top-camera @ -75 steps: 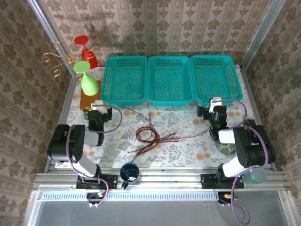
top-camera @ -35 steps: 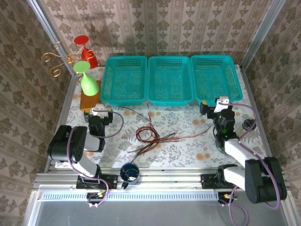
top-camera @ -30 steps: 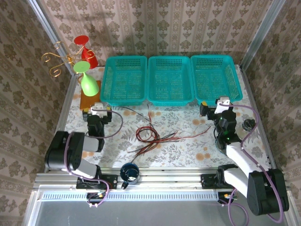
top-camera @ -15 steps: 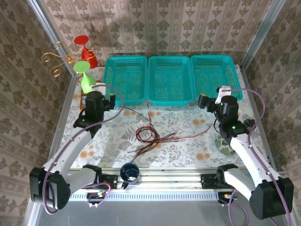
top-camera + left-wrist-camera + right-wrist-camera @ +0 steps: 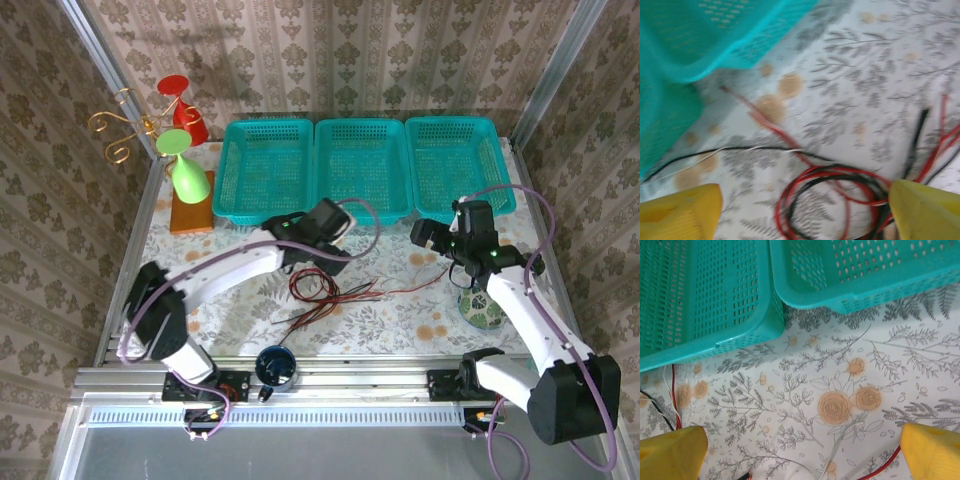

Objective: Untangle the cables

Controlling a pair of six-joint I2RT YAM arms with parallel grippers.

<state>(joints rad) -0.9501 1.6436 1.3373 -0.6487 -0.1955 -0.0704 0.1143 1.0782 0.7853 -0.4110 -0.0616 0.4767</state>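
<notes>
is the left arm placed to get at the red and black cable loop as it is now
Probably yes. The left end effector hangs open over the red and black cable loop, which lies flat on the tablecloth between its fingers, with nothing in between.

Top camera looks down from behind my bases; my close, downward wrist cameras share teal plastic mesh baskets (image 5: 715,300), thin red-black cables (image 5: 840,170).

Left arm (image 5: 230,268) reaching across, left fingers (image 5: 680,210) spread wide, right arm (image 5: 520,300) extended, right fingers (image 5: 670,452) apart
</notes>
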